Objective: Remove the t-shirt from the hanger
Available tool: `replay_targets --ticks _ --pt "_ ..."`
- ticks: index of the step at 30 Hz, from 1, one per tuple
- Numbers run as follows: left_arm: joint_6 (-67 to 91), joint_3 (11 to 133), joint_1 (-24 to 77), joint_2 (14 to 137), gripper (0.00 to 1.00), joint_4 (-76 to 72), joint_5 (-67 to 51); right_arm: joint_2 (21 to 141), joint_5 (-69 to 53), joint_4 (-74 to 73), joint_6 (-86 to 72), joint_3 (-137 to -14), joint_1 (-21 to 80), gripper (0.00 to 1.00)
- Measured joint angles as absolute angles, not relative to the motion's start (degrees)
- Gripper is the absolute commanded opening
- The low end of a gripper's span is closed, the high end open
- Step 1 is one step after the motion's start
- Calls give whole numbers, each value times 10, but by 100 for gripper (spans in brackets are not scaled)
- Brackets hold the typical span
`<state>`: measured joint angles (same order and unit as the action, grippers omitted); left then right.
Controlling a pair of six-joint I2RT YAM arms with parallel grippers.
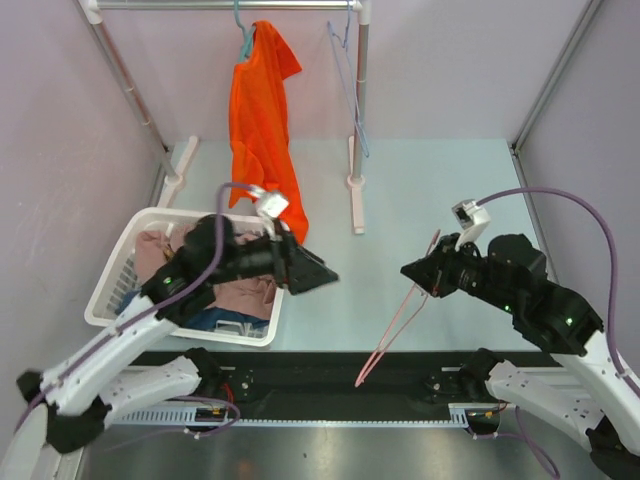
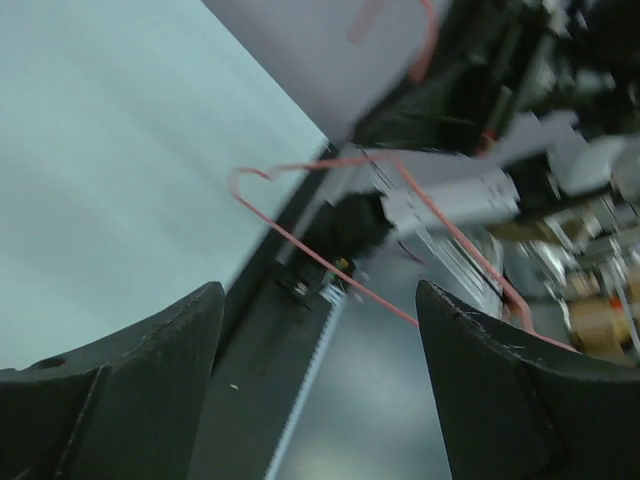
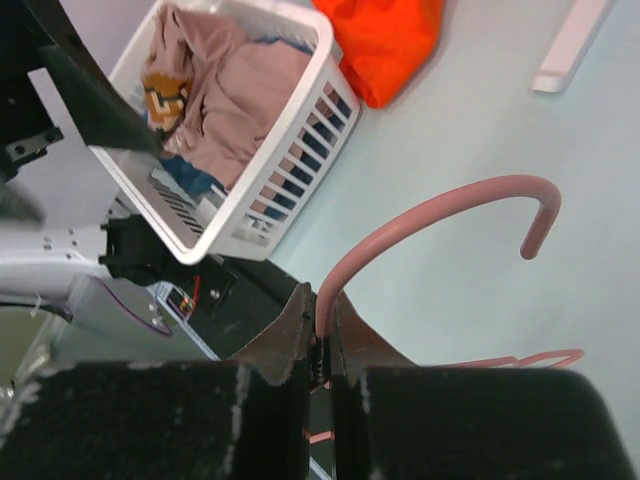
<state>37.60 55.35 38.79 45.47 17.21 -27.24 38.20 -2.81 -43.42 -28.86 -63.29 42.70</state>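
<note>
A bare pink wire hanger (image 1: pixel 400 315) hangs tilted over the table's front edge, and my right gripper (image 1: pixel 408 270) is shut on its neck just below the hook. In the right wrist view the hanger (image 3: pixel 440 205) rises from between the closed fingers of that gripper (image 3: pixel 320 300). A mauve t-shirt (image 1: pixel 250 292) lies crumpled in the white basket (image 1: pixel 110 290). My left gripper (image 1: pixel 320 275) hovers open and empty by the basket's right rim. Through the left gripper (image 2: pixel 320 290) I see the hanger (image 2: pixel 300 243) beyond its fingers.
An orange garment (image 1: pixel 260 120) hangs from a teal hanger (image 1: pixel 243 35) on the clothes rack (image 1: pixel 360 130) at the back. A thin blue hanger (image 1: pixel 350 90) hangs by the rack's right post. The basket (image 3: pixel 300 110) also holds blue clothing.
</note>
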Motion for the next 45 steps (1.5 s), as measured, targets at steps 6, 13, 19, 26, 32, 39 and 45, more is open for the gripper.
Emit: replay_targets --ticks 6,13,19,26,32,39,45 --pt "338 665 608 595 93 219 -236 432 -32 -451 -247 -633 435 0" --pt "269 794 735 680 93 319 -121 463 53 -498 -234 -636 445 0" --pt "229 865 799 777 96 436 30 455 82 -507 -235 -650 445 0" --pt "213 866 818 807 65 476 88 442 91 -520 -231 -660 446 0" --pt "204 847 818 789 1 468 72 419 125 -523 -244 -660 447 15" --pt "211 803 813 732 0 479 95 389 152 -521 -277 -666 448 96" --pt "230 745 729 657 0 489 90 377 186 -523 -315 -671 456 100"
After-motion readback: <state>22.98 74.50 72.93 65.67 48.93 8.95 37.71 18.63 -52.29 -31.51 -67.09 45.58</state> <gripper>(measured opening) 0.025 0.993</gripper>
